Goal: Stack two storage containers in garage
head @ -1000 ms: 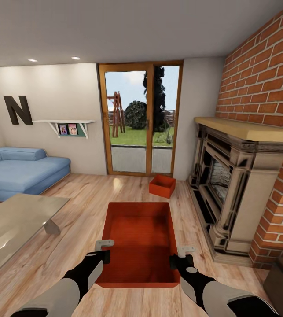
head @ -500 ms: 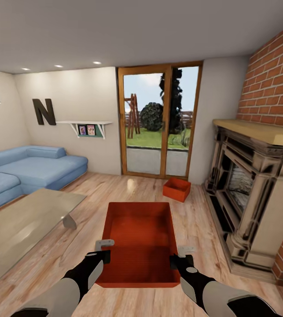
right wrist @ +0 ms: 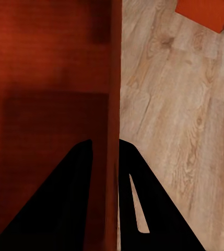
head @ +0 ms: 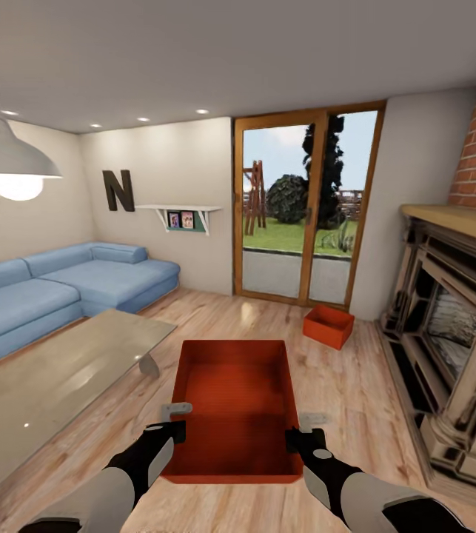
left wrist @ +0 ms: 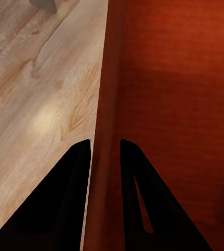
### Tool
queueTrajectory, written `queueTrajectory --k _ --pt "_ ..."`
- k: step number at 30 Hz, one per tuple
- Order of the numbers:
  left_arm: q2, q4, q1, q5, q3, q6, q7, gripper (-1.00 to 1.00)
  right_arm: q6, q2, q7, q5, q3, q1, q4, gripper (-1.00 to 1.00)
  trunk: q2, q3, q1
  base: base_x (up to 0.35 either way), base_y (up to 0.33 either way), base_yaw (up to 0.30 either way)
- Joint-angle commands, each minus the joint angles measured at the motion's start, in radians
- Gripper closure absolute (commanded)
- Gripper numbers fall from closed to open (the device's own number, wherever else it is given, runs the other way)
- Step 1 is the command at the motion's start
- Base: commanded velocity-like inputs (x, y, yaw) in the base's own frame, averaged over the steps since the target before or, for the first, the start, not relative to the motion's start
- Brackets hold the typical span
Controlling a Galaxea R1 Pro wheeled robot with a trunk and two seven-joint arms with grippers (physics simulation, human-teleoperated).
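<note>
I hold one orange-red storage container (head: pixel 236 403) out in front of me over the light wood floor of the living room. My left gripper (head: pixel 174 420) is shut on its left wall (left wrist: pixel 105 120), one finger on each side. On the opposite wall (right wrist: pixel 115 94) my right gripper (head: pixel 304 431) is shut in the same way. The second storage container (head: pixel 328 326) rests on the wood floor near the glass doors; a corner of the second container (right wrist: pixel 205 13) shows in the right wrist view.
A glass coffee table (head: pixel 38 385) stands close on my left, with a blue sofa (head: pixel 60 285) behind it. The fireplace (head: pixel 452 333) runs along the right. Wood-framed glass doors (head: pixel 300 211) are straight ahead. A pendant lamp (head: pixel 4 159) hangs at the upper left.
The whole view has swung to the left: doors, fireplace and the far container have slid right, and the lamp and more sofa came in. Both grippers keep their hold on the near container.
</note>
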State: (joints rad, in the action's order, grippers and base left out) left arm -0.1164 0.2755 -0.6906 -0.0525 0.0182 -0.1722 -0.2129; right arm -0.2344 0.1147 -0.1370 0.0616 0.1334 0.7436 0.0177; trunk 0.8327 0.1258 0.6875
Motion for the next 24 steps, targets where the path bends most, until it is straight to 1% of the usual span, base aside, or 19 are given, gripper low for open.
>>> queueTrajectory --k 1,24 --pt "0.000 0.005 -0.001 0.026 0.035 0.060 -0.009 1.00 -0.003 0.000 -0.004 0.004 -0.017 0.000 0.003 1.00 0.001 0.001 0.000 0.000 0.000 0.300" --pt "0.000 0.001 -0.001 0.026 0.036 0.060 -0.009 1.00 -0.003 0.000 -0.004 0.004 -0.017 0.000 0.003 1.00 0.001 -0.010 0.000 0.000 0.000 0.300"
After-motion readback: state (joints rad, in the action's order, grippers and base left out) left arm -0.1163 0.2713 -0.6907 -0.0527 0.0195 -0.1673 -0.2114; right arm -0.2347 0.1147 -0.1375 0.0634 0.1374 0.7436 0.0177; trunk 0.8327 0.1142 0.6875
